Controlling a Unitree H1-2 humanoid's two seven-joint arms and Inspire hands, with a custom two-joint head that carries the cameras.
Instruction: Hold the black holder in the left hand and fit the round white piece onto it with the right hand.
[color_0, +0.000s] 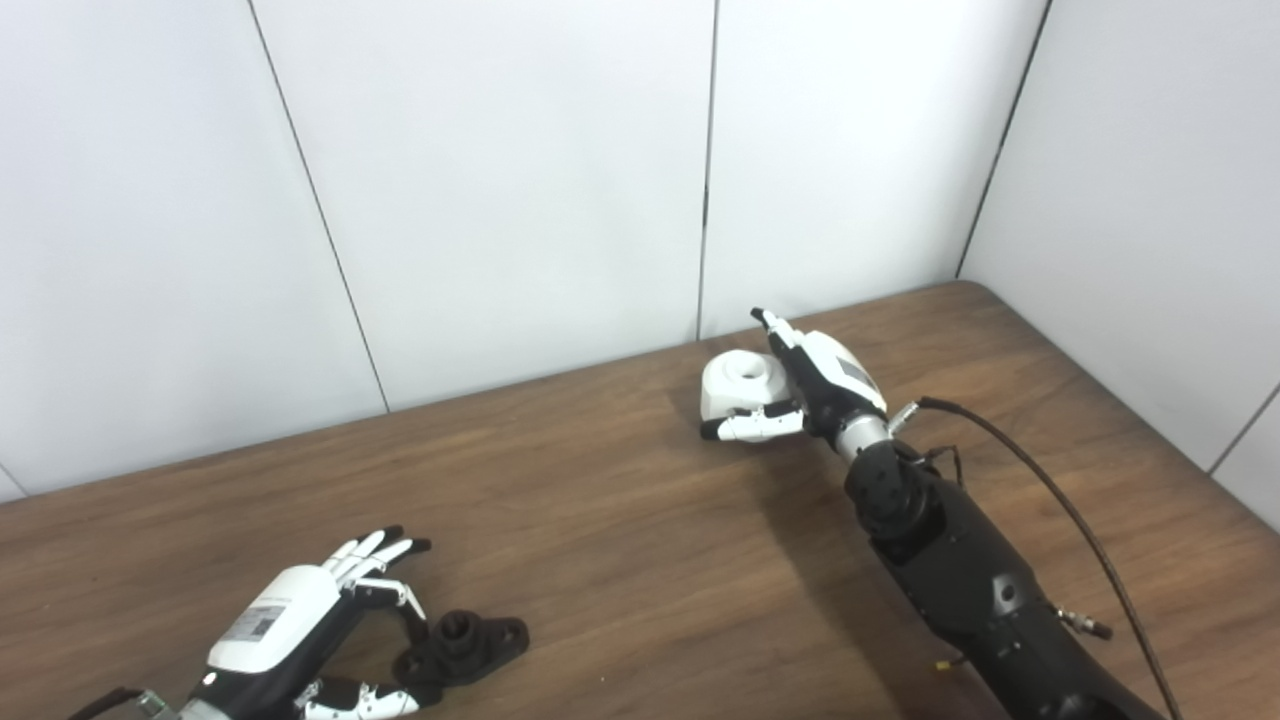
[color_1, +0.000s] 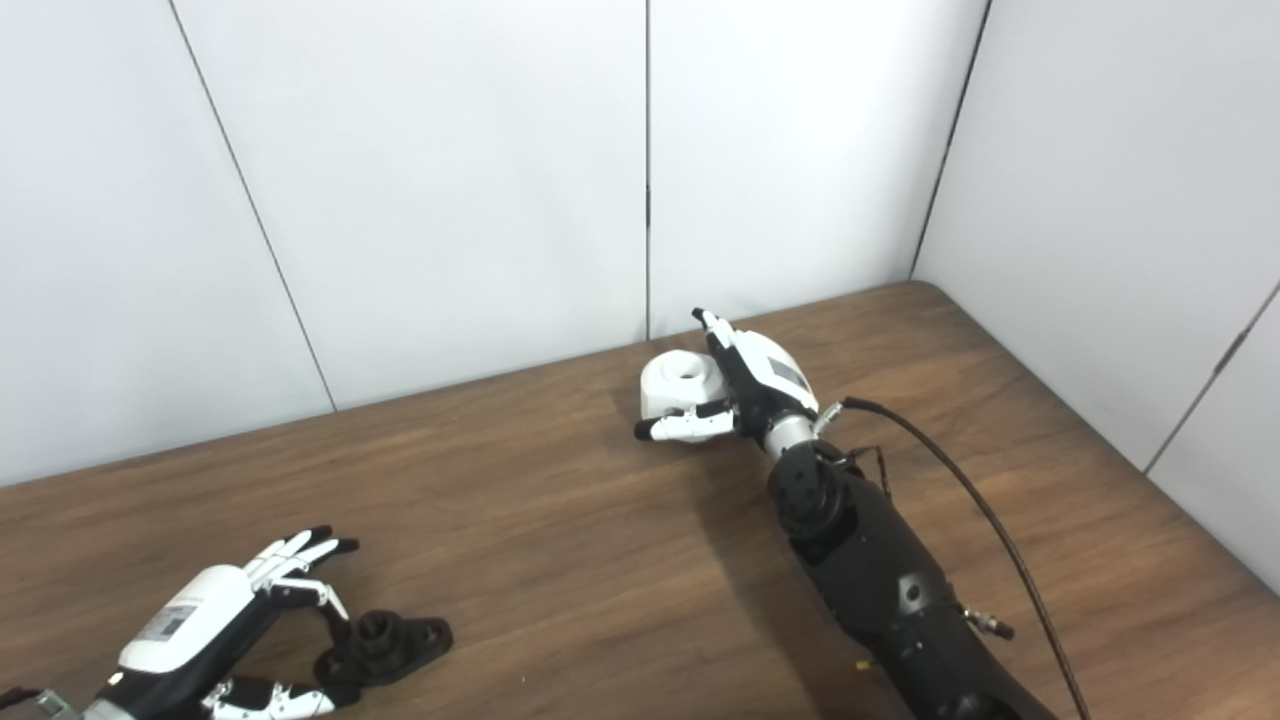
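Note:
The black holder (color_0: 467, 643) lies flat on the wooden table (color_0: 620, 560) at the near left, a short round post standing up from its flanged base. My left hand (color_0: 300, 620) is beside it with fingers spread; one bent finger and the thumb sit either side of the holder's left end, and contact is unclear. The round white piece (color_0: 733, 385), with a hole in its top, rests on the table at the far middle. My right hand (color_0: 815, 385) is against its right side. The thumb lies along the piece's front and the fingers reach behind it, not closed.
White wall panels (color_0: 500, 200) close off the table's far edge and right side, just behind the white piece. A black cable (color_0: 1060, 510) loops from the right wrist along the forearm. Bare wood lies between the two hands.

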